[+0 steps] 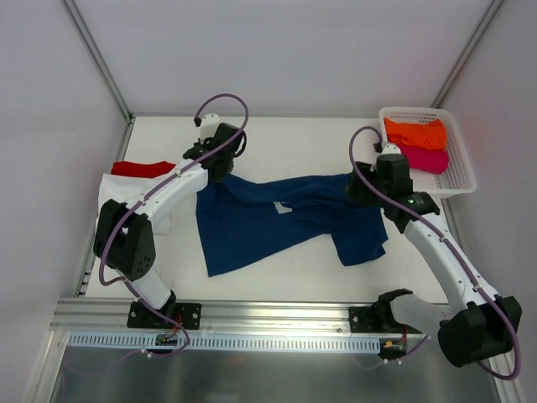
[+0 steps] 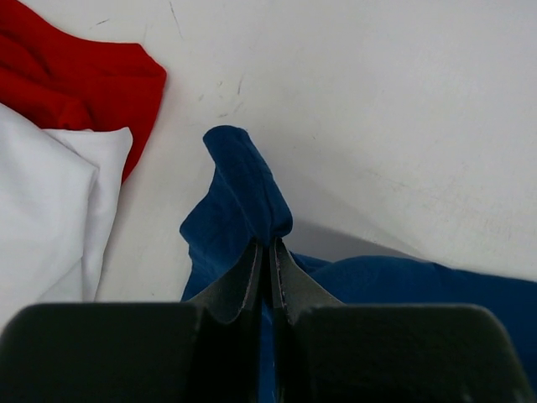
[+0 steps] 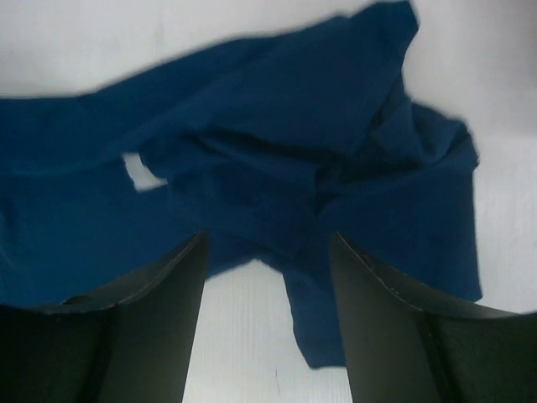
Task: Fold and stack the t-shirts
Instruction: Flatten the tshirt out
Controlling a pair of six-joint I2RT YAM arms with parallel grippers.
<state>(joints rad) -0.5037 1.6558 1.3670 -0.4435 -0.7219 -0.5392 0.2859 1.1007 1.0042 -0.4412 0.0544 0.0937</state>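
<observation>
White tabletop (image 1: 294, 138) carries the navy t-shirt (image 1: 252, 227) crumpled across its middle. At the shirt's 10 o'clock corner the left gripper (image 2: 270, 252) is pinched tight on a navy fold, while the right gripper (image 3: 268, 243) hangs over its 2 o'clock end, jaws apart. Red tee (image 1: 141, 169) and white tee (image 1: 113, 197) lie at 9 o'clock; orange tee (image 1: 415, 132) and magenta tee (image 1: 424, 159) sit in the basket (image 1: 460, 178) at 2 o'clock.

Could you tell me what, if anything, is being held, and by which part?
The left gripper pinches the navy t-shirt by a bunched fold at its edge; the right gripper is open, holding nothing.
</observation>
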